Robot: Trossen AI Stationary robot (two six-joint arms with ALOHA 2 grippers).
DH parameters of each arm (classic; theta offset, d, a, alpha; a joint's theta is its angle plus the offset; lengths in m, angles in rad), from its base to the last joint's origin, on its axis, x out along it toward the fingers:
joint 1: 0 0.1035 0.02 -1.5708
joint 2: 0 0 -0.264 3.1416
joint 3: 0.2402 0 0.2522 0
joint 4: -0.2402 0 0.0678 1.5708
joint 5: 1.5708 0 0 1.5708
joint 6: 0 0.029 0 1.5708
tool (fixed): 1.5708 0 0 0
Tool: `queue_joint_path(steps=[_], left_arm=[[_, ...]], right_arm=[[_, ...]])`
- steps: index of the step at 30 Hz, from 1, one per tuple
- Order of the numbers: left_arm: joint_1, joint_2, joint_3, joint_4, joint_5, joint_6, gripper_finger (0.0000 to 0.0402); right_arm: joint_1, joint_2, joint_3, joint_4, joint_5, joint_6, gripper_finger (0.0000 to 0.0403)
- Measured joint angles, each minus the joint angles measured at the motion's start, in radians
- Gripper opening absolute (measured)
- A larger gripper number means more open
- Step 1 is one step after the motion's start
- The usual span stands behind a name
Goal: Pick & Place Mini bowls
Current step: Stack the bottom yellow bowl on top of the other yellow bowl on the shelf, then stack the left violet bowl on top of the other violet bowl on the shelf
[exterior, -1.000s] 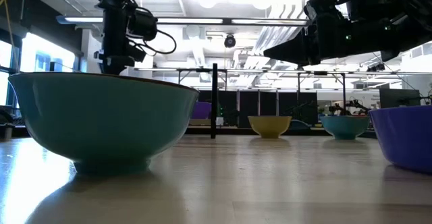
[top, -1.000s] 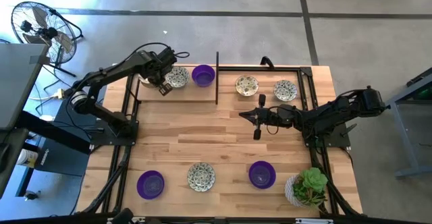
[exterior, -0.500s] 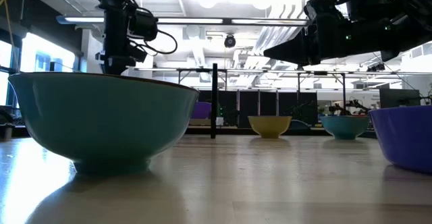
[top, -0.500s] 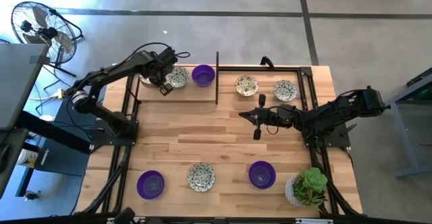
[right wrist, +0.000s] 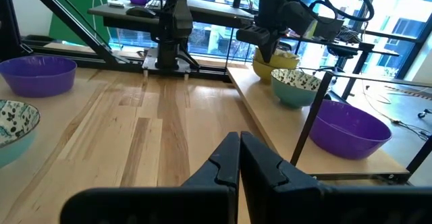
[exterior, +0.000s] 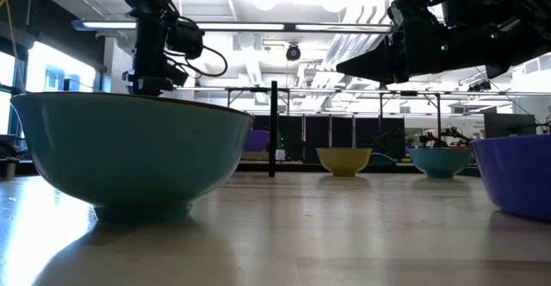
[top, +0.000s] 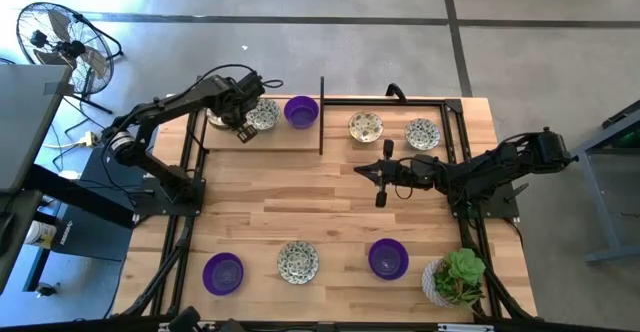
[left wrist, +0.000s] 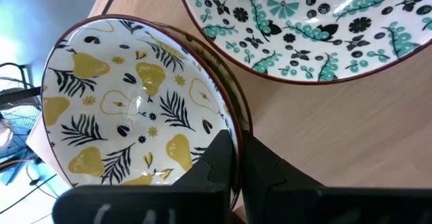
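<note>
Left claw [left wrist: 237,158] pinching the pear bowl's [left wrist: 128,109] rim.
It has barely shifted; bowl not placed yet. Right claw [right wrist: 239,158] waits, pressed together, mid-bench [top: 330,197].

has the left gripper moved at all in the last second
Yes, slightly. In the high view the left gripper stays over the bowls by the purple bowl, but the arm has shifted; in the low view it has edged right, toward the black divider post.

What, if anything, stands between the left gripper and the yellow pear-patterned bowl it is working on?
Nothing visible does. The left gripper already has its jaws shut on the rim of the pear-patterned bowl, with the green-patterned bowl lying just beside it on the raised board. The right gripper waits shut over mid-table.
</note>
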Motion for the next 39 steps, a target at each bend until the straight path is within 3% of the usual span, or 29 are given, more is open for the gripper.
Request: queue_joint_path(steps=[22,33,39], left_arm=[[-0.001,-0.001,0.0,-0.004,0.028,-0.006,0.0032],[-0.001,-0.001,0.001,-0.029,0.026,0.003,0.0151],[-0.001,-0.017,0.005,-0.033,-0.002,0.028,0.0169]], right_arm=[[0.0,0.0,0.0,0.0,0.0,0.001,0.0],[0.0,0.0,0.0,0.0,0.0,0.0,0.0],[0.0,0.0,0.0,0.0,0.0,0.0,0.0]])
